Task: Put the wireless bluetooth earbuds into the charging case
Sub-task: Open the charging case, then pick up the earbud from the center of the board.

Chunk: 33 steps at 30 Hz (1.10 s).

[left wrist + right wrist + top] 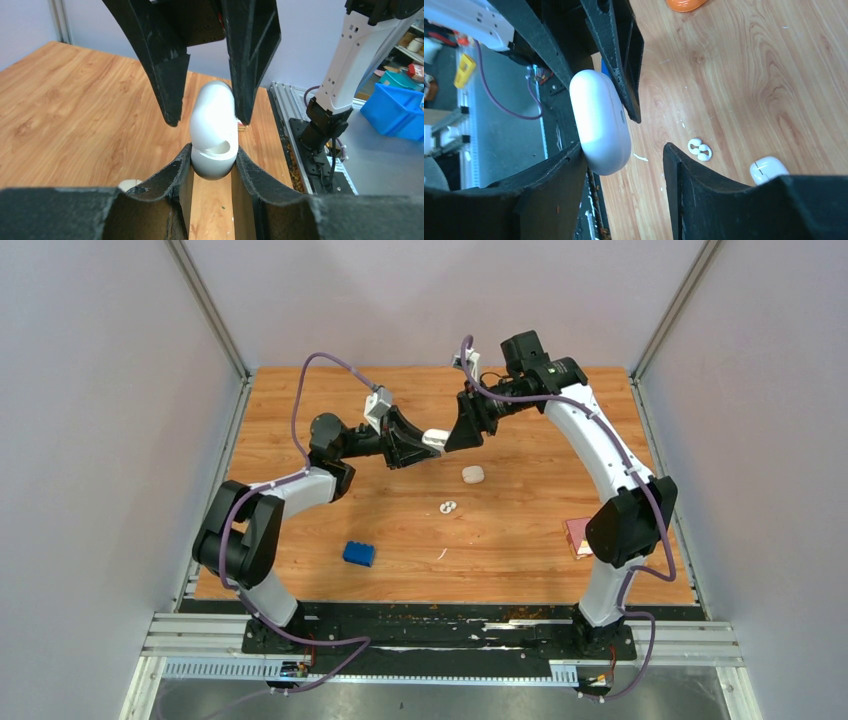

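From above, the left end effector [425, 440] is clenched on the white charging case [436, 438]. It holds the case in the air over the middle of the tabletop [530, 500], with the long axis pointing sideways at the right end effector [463, 428]. The earbuds [448, 506] lie as a pair on the wood, below both end effectors and toward the near edge, about equally close to either arm. A second white case [473, 474] lies near them.

The left wrist view shows the held case pinched at its base, with the right's fingers spread and straddling its far end.

The right wrist view agrees: one finger is at the case and the other stands apart. The empty right arm looks the likelier one to drop for the earbuds.
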Each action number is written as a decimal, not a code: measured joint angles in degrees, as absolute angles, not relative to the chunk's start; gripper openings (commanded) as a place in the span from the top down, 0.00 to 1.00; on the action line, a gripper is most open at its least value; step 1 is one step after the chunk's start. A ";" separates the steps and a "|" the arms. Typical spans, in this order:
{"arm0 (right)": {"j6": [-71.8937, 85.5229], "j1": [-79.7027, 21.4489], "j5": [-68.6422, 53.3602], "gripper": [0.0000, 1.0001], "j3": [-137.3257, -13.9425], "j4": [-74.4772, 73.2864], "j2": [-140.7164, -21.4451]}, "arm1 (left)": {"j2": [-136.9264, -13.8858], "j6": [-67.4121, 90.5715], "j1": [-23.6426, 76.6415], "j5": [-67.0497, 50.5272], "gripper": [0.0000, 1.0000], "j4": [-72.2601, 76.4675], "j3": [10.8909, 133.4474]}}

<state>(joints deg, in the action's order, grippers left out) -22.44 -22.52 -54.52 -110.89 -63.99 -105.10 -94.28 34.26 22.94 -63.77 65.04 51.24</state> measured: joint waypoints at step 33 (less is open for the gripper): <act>-31.03 -9.52 -59.81 0.69 -111.02 -65.39 -101.73 | -94.50 36.73 16.67 -59.57 1.00 60.40 51.20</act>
